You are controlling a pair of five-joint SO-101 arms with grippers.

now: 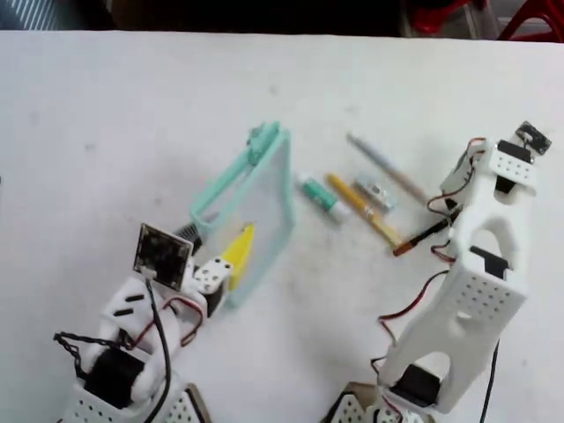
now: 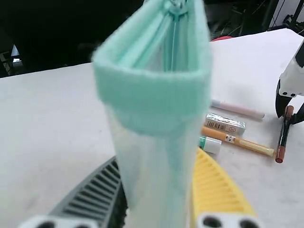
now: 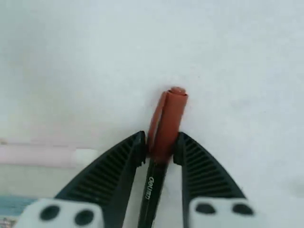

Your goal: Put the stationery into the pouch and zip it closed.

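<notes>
Mint-green translucent zip pouch (image 1: 256,189): stands on edge on the white table (image 1: 106,115), pinched at its near end between the grey and yellow fingers (image 2: 218,190) of the left gripper (image 1: 220,242), closed down to the pouch's thickness. Black pen with a red-brown cap (image 3: 166,118): low at the table, clamped at the cap by the nearly closed right gripper (image 3: 160,147). Between pouch and that pen: green-and-white tube (image 1: 319,196), yellow pen (image 1: 361,209), small silver box (image 1: 374,192), pale pink pen (image 1: 388,169).

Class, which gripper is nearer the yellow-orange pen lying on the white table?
Right. The right gripper, shut on a red-capped black pen, sits beside the yellow-orange pen; the left gripper holds the mint mesh pouch, farther off.
</notes>
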